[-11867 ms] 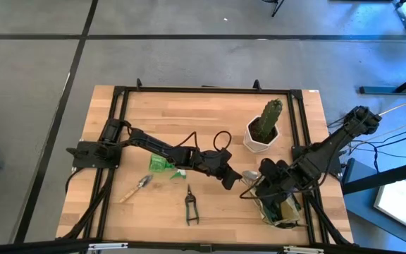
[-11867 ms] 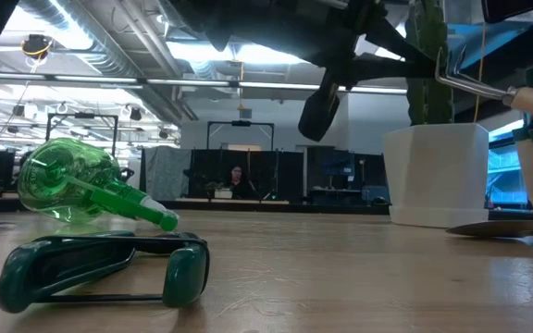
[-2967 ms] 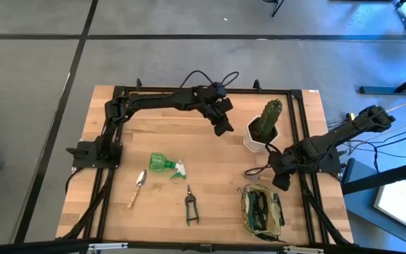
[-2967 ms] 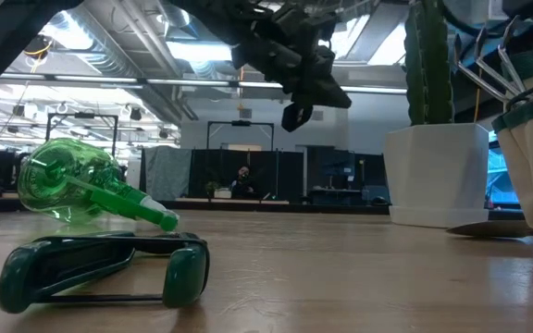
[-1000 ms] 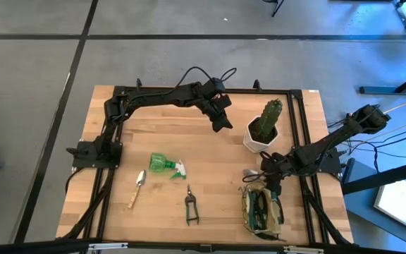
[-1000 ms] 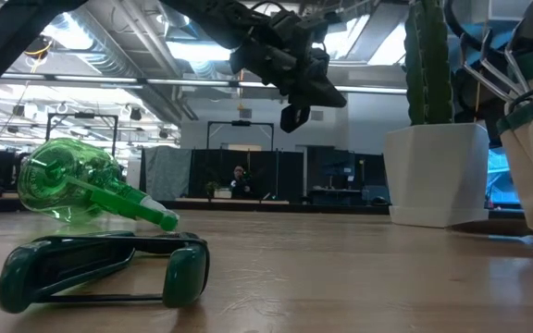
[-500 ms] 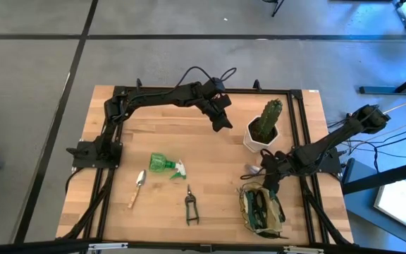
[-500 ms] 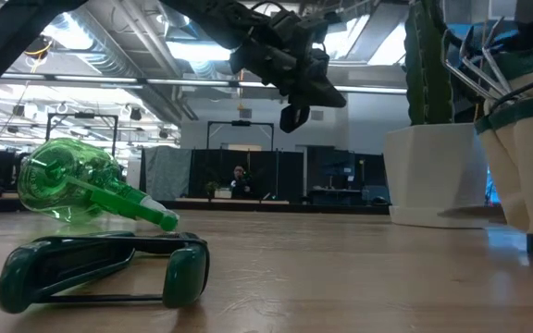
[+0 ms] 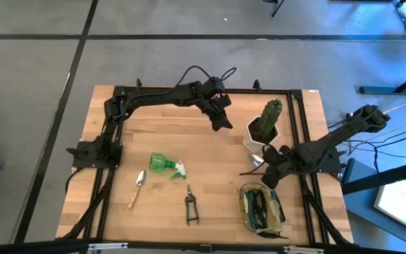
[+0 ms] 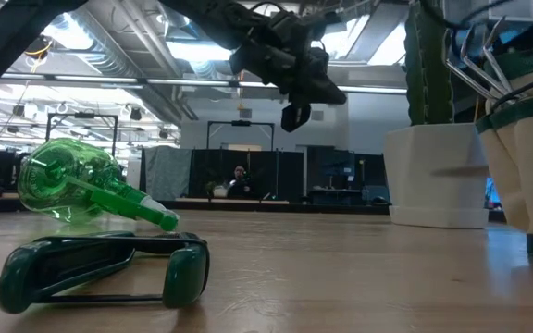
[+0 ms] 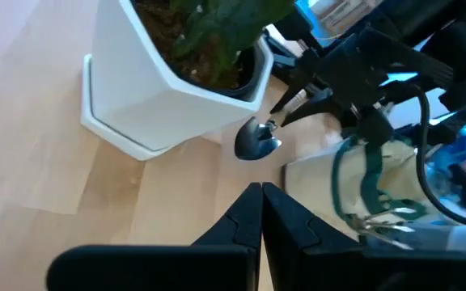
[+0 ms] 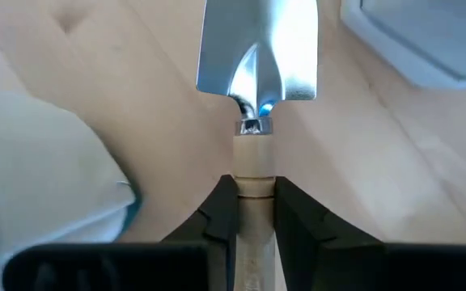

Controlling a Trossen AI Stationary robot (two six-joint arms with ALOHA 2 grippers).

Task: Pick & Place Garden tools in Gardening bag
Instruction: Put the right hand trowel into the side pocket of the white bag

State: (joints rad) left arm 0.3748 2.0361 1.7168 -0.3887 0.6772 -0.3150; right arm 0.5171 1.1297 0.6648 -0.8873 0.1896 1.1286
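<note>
My right gripper (image 9: 268,167) is shut on a silver trowel with a wooden handle (image 12: 256,56), between the white cactus pot (image 9: 261,134) and the olive gardening bag (image 9: 261,210). The bag stands near the front right with black shears in it. A green spray bottle (image 9: 165,164), a second trowel (image 9: 138,185) and black shears (image 9: 190,205) lie flat on the table. My left gripper (image 9: 221,121) is shut and empty, raised over the far middle of the table. My right gripper pinches the trowel's wooden handle (image 12: 254,174) between its two fingers, close to the metal collar. The fingers come from the table's right side and lie along the handle. The blade (image 9: 254,165) points toward the table's left, clear of the table.
The cactus in its white hexagonal pot stands just beyond the held trowel. A black frame rail (image 9: 303,134) runs along the table's right side. Bare wood lies between the spray bottle and the bag. A person (image 10: 239,176) sits far off in the room.
My right gripper has carried the trowel a little toward the far edge and the pot. The bag has shifted slightly toward the table's left.
</note>
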